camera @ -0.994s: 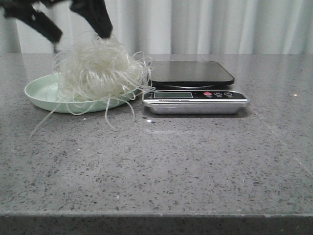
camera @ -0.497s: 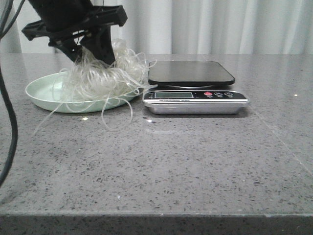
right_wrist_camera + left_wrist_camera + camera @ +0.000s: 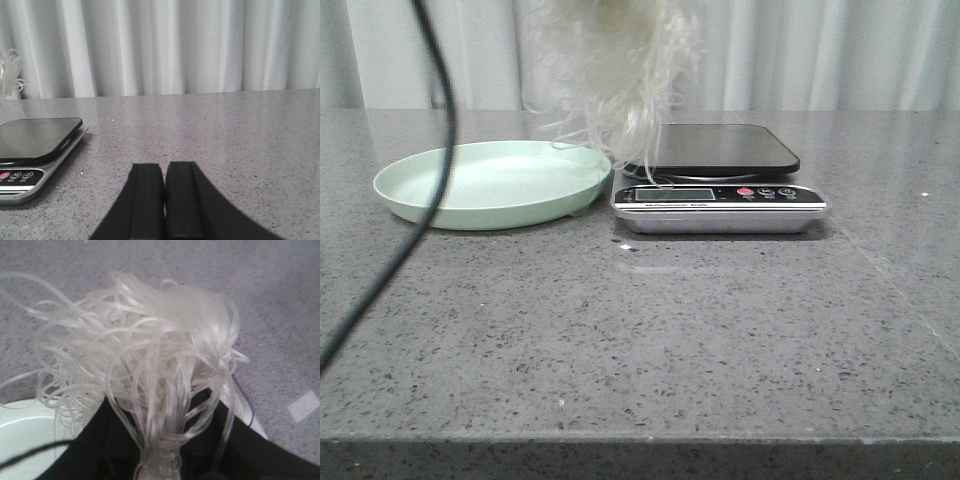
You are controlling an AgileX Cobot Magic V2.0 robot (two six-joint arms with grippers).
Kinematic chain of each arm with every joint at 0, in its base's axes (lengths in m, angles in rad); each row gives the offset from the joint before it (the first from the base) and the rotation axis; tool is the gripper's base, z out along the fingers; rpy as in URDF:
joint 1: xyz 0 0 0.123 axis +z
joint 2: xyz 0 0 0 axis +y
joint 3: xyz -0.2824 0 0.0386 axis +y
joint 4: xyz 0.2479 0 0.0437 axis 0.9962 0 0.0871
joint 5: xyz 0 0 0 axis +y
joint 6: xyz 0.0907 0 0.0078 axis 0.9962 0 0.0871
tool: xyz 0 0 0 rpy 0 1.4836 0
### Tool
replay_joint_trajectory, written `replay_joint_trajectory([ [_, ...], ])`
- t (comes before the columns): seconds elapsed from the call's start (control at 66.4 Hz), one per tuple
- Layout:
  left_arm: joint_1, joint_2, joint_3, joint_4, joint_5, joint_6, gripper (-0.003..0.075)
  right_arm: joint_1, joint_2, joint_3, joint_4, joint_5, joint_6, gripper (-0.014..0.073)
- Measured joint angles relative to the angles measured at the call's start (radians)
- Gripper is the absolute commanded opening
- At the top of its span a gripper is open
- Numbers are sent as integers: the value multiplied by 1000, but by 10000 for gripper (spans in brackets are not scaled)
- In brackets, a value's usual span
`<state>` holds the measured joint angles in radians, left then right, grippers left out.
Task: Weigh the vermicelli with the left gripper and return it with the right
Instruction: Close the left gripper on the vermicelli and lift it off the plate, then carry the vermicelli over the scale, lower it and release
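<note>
The vermicelli is a whitish tangle hanging in the air from the top edge of the front view, over the gap between the plate and the scale. Its lowest strands reach down near the scale platform's left edge. In the left wrist view my left gripper is shut on the vermicelli, with the strands pinched into a stem between the black fingers. The left gripper itself is above the front view's frame. My right gripper is shut and empty, low over the table to the right of the scale.
A pale green plate sits empty at the left; its rim also shows in the left wrist view. The scale with black platform and silver base stands right of it. A black cable hangs across the left foreground.
The left gripper closed on the vermicelli and lifted it off the plate, up and to the right toward the scale. The gripper has left the top of the front view.
</note>
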<state>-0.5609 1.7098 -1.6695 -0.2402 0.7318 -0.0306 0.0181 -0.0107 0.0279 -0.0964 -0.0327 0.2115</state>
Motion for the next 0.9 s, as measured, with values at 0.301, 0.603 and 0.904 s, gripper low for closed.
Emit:
replay_joint_trajectory([
  [0.301,-35,91,-8,-92,-90,0,140,0,0,0,0,0,0,167],
  [0.603,-39,188,-12,-164,-118,4,435,0,0,0,0,0,0,167],
  [0.904,-77,208,-30,-174,-115,31,650,0,0,0,0,0,0,167],
])
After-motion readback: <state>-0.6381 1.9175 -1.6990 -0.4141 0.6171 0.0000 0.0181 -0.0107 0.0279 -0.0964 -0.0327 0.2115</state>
